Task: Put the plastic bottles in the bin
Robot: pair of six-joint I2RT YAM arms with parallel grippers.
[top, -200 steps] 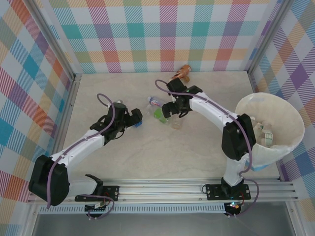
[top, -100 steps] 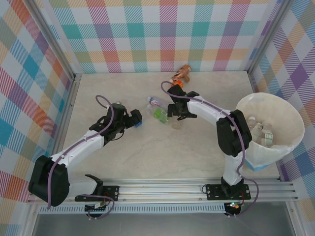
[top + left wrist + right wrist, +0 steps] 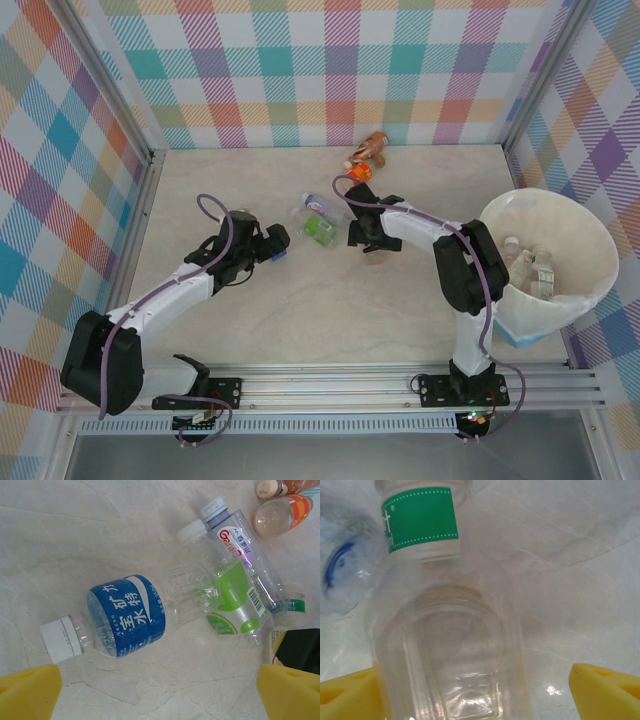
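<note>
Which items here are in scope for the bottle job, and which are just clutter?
Job: bin; bottles inside it; blue-label bottle, green-label bottle, red-logo bottle, green-band bottle, orange bottle, brown bottle.
Not job: table, plaid walls, metal rail.

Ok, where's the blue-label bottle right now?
In the left wrist view the blue-label bottle lies on its side on the table, just ahead of the open left gripper, its base next to the green-label bottle.
</note>
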